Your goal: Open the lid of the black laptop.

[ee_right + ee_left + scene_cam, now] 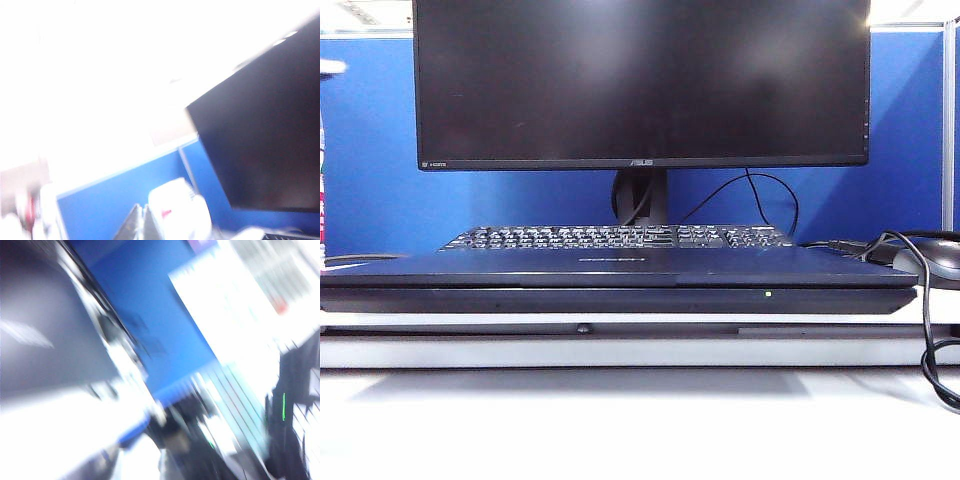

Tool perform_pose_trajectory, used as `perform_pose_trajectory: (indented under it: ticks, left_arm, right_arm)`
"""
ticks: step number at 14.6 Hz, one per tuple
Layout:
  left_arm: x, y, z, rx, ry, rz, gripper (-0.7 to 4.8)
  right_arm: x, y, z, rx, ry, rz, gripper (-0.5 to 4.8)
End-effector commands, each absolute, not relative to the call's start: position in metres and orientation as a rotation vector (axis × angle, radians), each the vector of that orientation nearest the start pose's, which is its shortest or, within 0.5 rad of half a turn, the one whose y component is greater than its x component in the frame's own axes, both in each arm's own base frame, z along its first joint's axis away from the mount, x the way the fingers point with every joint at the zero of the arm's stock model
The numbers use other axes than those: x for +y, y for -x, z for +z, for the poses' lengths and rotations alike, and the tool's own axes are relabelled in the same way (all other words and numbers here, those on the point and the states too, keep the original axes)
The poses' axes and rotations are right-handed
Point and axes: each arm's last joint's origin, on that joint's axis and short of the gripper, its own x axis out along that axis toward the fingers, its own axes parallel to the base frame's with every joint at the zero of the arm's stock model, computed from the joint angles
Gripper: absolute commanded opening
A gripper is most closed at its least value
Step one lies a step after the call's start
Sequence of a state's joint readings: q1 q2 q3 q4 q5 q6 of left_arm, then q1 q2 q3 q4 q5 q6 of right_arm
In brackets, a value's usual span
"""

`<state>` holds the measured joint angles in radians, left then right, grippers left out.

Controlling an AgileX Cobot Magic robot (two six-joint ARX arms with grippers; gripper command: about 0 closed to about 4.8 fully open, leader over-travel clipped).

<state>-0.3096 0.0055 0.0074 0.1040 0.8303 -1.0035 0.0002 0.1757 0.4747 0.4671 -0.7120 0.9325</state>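
We see the slim black-navy laptop (620, 285) lying along the white table's (620, 420) front edge, its matte dark lid (620, 266) flat down and shut. Behind it sit a black keyboard (615, 237) and a large black ASUS monitor (640, 80). Right pincer (142, 222): fingertips pressed together. Left pincer: too blurred, we cannot tell.

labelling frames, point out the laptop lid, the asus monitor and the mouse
closed matte navy laptop lid (620, 268), exterior view, middle of outer face
big black ASUS monitor (640, 80), exterior view, screen centre
dark grey mouse (938, 256), exterior view, top shell
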Motion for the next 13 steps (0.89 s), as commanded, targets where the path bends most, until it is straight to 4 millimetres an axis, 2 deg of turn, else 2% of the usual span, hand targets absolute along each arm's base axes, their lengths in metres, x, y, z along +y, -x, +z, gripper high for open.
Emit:
perform_pose_trajectory:
  ticks: [1, 3, 6, 7, 10, 12, 13]
  left_arm:
    - [-0.052, -0.071, 0.182, 0.484, 0.785, -1.156, 0.87]
    - [-0.050, -0.067, 0.184, 0.538, 0.694, -1.075, 0.84]
    - [-0.040, -0.056, 0.188, 0.627, 0.566, -0.798, 0.83]
    - [-0.040, -0.056, 0.190, 0.620, 0.576, -0.793, 0.83]
    - [-0.038, -0.057, 0.186, 0.650, 0.609, -0.700, 0.60]
    - [-0.037, -0.057, 0.186, 0.639, 0.604, -0.680, 0.58]
    - [-0.037, -0.058, 0.186, 0.632, 0.602, -0.659, 0.57]
  right_arm:
    - [0.021, -0.056, 0.382, -0.177, -0.397, 0.920, 0.00]
    - [0.021, -0.073, 0.371, 0.040, -0.426, 0.836, -0.01]
    - [0.027, -0.084, 0.346, 0.264, -0.411, 0.748, -0.01]
    - [0.029, -0.086, 0.337, 0.340, -0.388, 0.713, -0.01]
    - [0.040, -0.079, 0.313, 0.573, -0.275, 0.619, -0.02]
    - [0.049, -0.077, 0.302, 0.660, -0.240, 0.636, -0.02]
    - [0.059, -0.076, 0.288, 0.720, -0.233, 0.662, -0.02]
